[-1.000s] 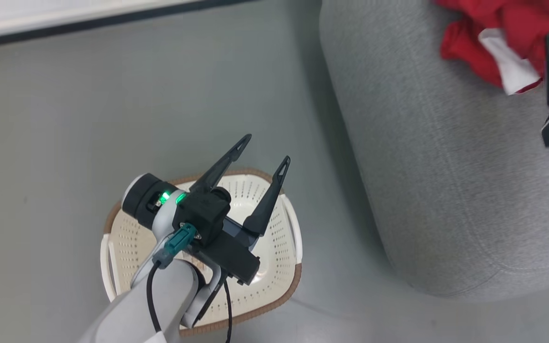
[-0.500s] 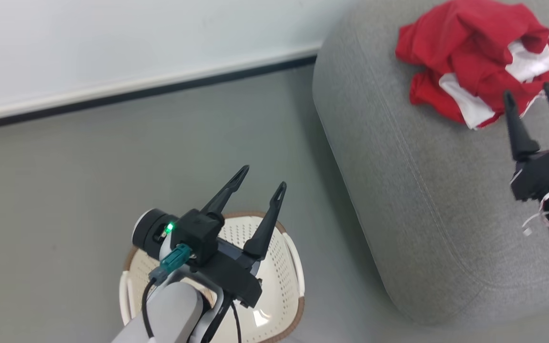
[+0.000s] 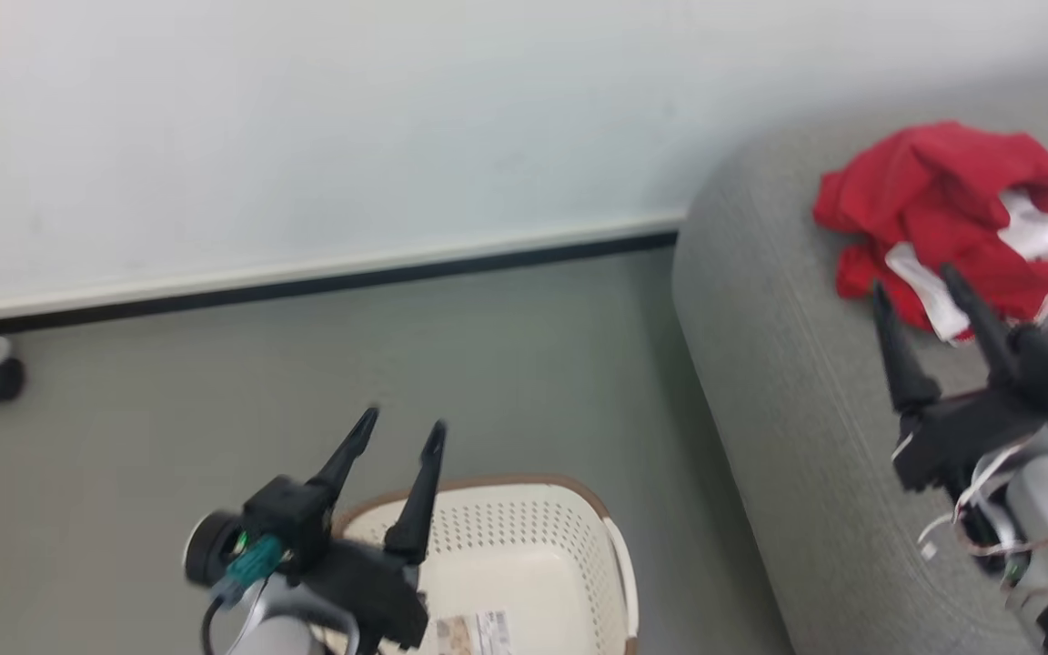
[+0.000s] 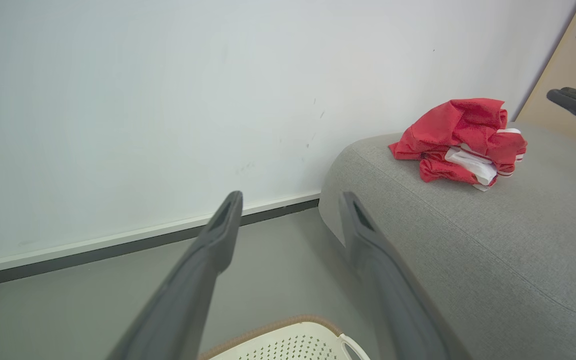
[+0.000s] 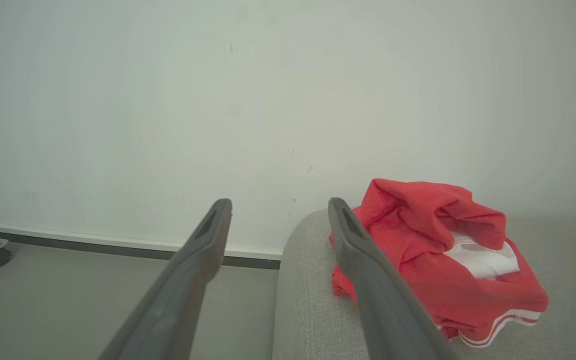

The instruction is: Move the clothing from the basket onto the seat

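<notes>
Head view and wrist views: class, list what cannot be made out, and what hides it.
Head view: oval cream perforated plastic basket, cut off by the bottom edge, floor partly covered by the left gripper.
Head view: the paper label inside it, too blurred to read.
All views: soft red-and-white clothing, bunched, so the number of garments is unclear.
</notes>
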